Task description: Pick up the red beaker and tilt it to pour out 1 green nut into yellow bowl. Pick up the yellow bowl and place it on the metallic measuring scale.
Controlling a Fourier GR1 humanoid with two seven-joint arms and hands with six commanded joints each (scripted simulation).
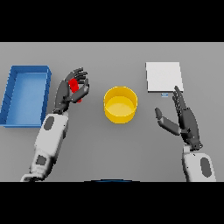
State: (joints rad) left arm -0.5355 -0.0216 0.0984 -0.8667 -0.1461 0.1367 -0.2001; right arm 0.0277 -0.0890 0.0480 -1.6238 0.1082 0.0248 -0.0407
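Note:
The red beaker (75,86) is mostly hidden inside my left hand (70,89), whose fingers and thumb curl round it, left of the yellow bowl (120,104). The bowl stands at the table's middle, and I see no green nut in it. The metallic measuring scale (163,76) is a pale square plate at the back right. My right hand (183,118) is open with straight fingers, to the right of the bowl and just in front of the scale, apart from both.
A blue tray (12,94) lies at the far left, beside my left arm.

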